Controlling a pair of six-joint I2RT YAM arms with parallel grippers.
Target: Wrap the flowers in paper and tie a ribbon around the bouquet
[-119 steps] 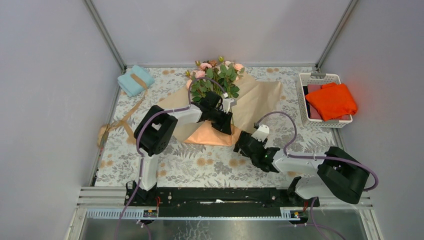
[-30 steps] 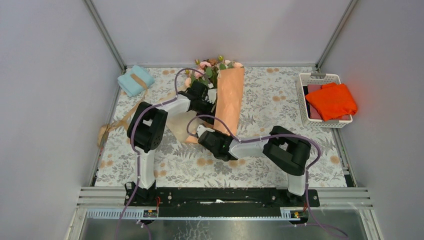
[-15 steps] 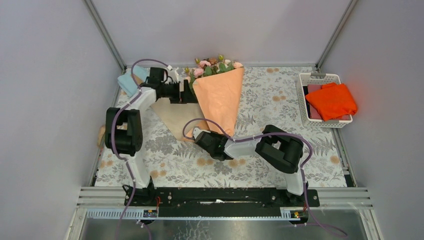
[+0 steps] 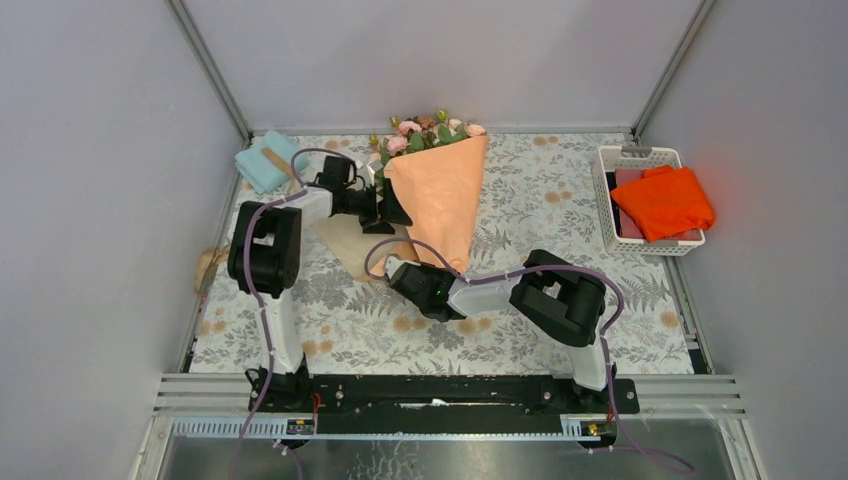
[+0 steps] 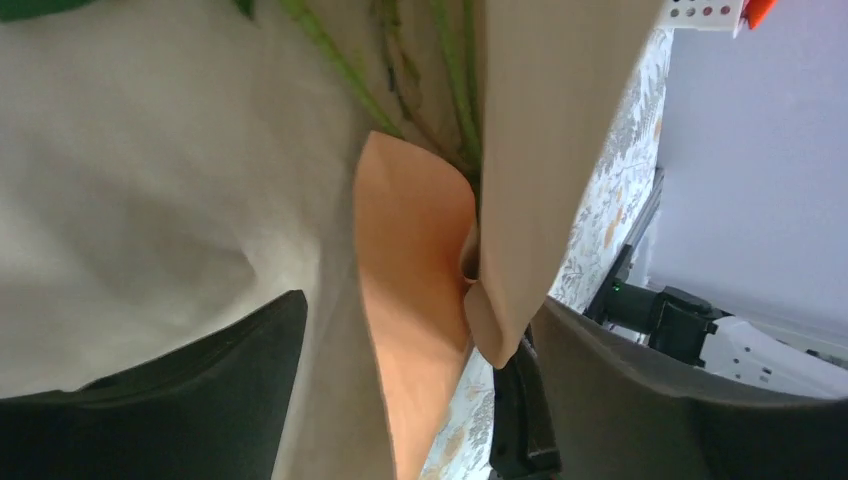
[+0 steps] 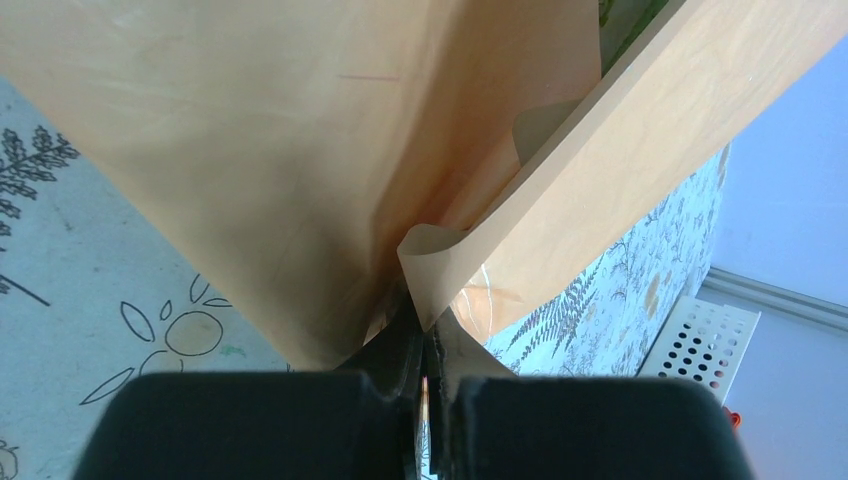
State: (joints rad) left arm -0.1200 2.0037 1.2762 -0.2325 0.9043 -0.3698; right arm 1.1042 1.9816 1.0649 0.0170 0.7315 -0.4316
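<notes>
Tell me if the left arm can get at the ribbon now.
Probably yes: the left tool is open and empty, and the ribbon lies free along the table's left edge, on that arm's own side.

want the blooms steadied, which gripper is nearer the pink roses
Left. The left gripper is open at the side of the paper, just below the roses; the right gripper pinches the paper at its bottom tip, farther away.
</notes>
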